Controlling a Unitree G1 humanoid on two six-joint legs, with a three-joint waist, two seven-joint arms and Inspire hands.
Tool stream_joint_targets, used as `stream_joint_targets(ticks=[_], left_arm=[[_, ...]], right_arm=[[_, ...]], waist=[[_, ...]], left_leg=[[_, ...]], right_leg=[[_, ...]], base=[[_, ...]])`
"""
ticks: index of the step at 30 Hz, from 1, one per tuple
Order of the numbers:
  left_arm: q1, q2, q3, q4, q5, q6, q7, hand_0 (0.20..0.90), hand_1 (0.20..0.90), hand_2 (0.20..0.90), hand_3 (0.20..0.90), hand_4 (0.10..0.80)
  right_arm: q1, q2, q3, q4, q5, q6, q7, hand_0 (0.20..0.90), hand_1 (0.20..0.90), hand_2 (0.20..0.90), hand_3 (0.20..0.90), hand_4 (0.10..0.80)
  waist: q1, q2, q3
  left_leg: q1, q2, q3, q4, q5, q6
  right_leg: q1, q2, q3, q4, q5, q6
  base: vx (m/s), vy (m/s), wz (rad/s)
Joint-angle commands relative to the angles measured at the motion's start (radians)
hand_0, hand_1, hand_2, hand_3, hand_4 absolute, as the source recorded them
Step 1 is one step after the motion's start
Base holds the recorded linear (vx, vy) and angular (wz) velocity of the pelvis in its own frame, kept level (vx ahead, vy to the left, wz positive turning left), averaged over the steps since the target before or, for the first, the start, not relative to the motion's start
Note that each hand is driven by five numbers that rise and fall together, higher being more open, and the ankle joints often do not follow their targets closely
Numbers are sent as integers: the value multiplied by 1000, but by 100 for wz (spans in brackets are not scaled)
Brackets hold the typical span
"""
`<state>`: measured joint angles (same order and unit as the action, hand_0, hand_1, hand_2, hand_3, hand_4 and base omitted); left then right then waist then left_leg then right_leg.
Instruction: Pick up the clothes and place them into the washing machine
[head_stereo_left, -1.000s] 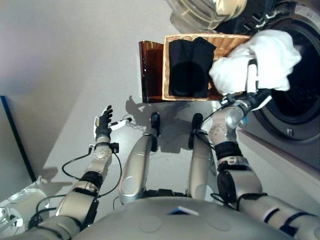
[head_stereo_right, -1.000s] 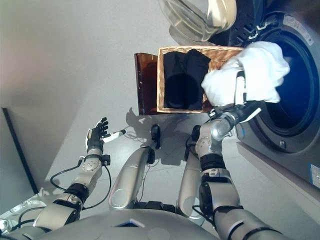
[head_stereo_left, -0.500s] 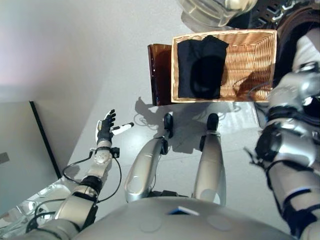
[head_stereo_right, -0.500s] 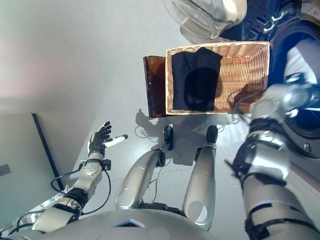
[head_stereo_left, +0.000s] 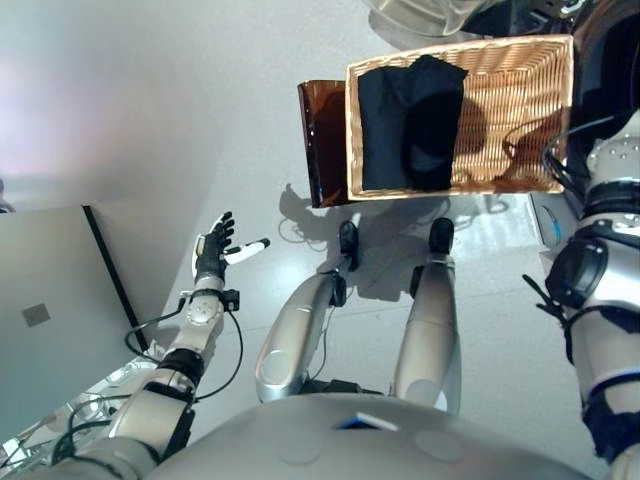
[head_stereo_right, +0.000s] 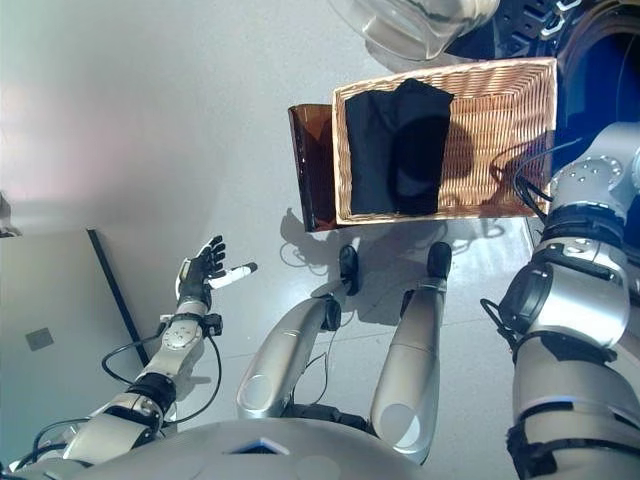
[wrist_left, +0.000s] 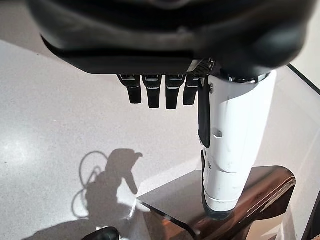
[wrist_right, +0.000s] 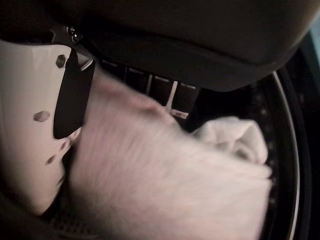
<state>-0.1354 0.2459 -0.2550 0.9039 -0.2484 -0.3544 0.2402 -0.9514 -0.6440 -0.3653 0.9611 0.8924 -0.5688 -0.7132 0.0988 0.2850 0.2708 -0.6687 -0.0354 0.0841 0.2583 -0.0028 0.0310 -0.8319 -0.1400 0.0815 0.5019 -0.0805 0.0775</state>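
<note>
Two hands, only one busy. Left hand (head_stereo_left: 212, 252) lower left of eye view, fingers spread loose over bare floor, holding nothing, same spot as second ago. Right arm's changed though: was lifting white garment (wrist_right: 165, 185) in front of washer, now reaches off right edge into washing machine (head_stereo_right: 600, 75), upper right. Right hand (wrist_right: 35, 125) shows in wrist view only, thumb and fingers wrapped on white cloth, inside drum, not let go yet. One black garment (head_stereo_left: 410, 125) left in one wicker basket (head_stereo_left: 505, 110), upper centre. So one of two nearly loaded.
</note>
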Motion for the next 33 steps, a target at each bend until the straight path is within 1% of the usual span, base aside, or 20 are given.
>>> stream_joint_targets(ticks=[1,4,6,9,17,18,20,26,27,28,29,30,31,32,33], left_arm=[[5,66,56,57,-40,-34,28,900,900,900,900,800],[0,68,63,51,-47,-31,23,900,900,900,900,800],[2,68,63,52,-51,-28,20,900,900,900,900,800],[-9,67,63,74,-54,-22,17,900,900,900,900,800],[-20,44,61,119,-58,3,2,900,900,900,900,800],[-18,46,60,119,-58,3,1,900,900,900,900,800],[-20,43,69,123,-63,8,-2,900,900,900,900,800],[-14,41,76,161,-50,28,-6,900,900,900,900,800],[-17,40,78,163,-44,31,-8,900,900,900,900,800],[-17,41,79,163,-44,31,-8,900,900,900,900,800],[-15,34,80,186,-30,37,-6,900,900,900,900,800],[-14,34,80,186,-30,37,-6,900,900,900,900,800],[-16,29,86,197,-20,44,-7,900,900,900,900,800],[-16,26,90,206,-16,45,-10,900,900,900,900,800],[-15,26,91,206,-16,45,-10,900,900,900,900,800]], right_arm=[[-24,-166,92,-99,-44,-129,111,900,900,900,900,800],[-13,-135,107,-89,-8,-116,157,900,900,900,900,800],[5,-99,102,-86,24,-112,184,900,900,900,900,800],[32,-35,101,-48,76,-95,228,900,900,900,900,800],[149,227,92,-23,237,-89,345,900,900,900,900,800],[153,230,91,-24,239,-89,348,900,900,900,900,800],[194,301,103,-46,272,-91,377,900,900,900,900,800],[270,414,157,-29,347,-43,461,900,900,900,900,800],[279,426,177,-17,353,-24,476,900,900,900,900,800],[279,426,178,-15,355,-24,479,900,900,900,900,800],[332,467,200,-21,364,-11,498,900,900,900,900,800],[332,467,200,-21,364,-11,498,900,900,900,900,800],[387,500,224,-28,382,14,529,900,900,900,900,800],[412,507,236,-18,374,29,539,900,900,900,900,800],[414,507,237,-18,375,29,540,900,900,900,900,800]], waist=[[-4,-31,-91],[-7,-43,-84],[-8,-49,-78],[-10,-68,-67],[-12,-135,-67],[-13,-137,-66],[-11,-159,-66],[-9,-208,-70],[-7,-217,-73],[-7,-217,-71],[-8,-232,-74],[-9,-232,-73],[-10,-247,-84],[-10,-256,-93],[-11,-256,-91]], left_leg=[[-43,-11,-18,83,-64,-74],[-49,-7,-18,92,-64,-74],[-48,-5,-20,94,-64,-73],[-40,-5,-24,100,-67,-70],[31,-6,-43,82,-67,-63],[35,-6,-44,80,-66,-64],[61,-7,-51,68,-65,-63],[125,-6,-66,40,-60,-61],[138,-6,-69,34,-58,-61],[141,-6,-69,33,-58,-61],[173,-3,-74,11,-53,-61],[174,-3,-74,11,-53,-61],[212,-1,-80,-23,-44,-63],[232,2,-82,-43,-38,-65],[236,2,-83,-47,-36,-65]], right_leg=[[40,45,-21,-86,46,-2],[39,45,-26,-84,50,-3],[44,46,-30,-84,50,-3],[59,46,-35,-88,54,-2],[156,44,-57,-127,62,-3],[161,44,-57,-129,62,-3],[192,41,-67,-144,64,-3],[270,43,-81,-186,73,-3],[286,43,-82,-195,77,-3],[289,43,-82,-197,78,-3],[324,43,-86,-223,83,0],[325,42,-86,-224,84,0],[361,42,-89,-252,91,3],[383,41,-92,-270,95,6],[387,41,-93,-273,96,6]], base=[[0,0,0],[-35,-29,2],[-26,-12,4],[-10,-22,4],[24,-2,3],[36,3,2],[20,8,1],[48,-7,6],[44,4,1],[76,-8,5],[54,-8,5],[121,-12,6],[110,-10,-1],[111,-10,1],[88,-1,2]])
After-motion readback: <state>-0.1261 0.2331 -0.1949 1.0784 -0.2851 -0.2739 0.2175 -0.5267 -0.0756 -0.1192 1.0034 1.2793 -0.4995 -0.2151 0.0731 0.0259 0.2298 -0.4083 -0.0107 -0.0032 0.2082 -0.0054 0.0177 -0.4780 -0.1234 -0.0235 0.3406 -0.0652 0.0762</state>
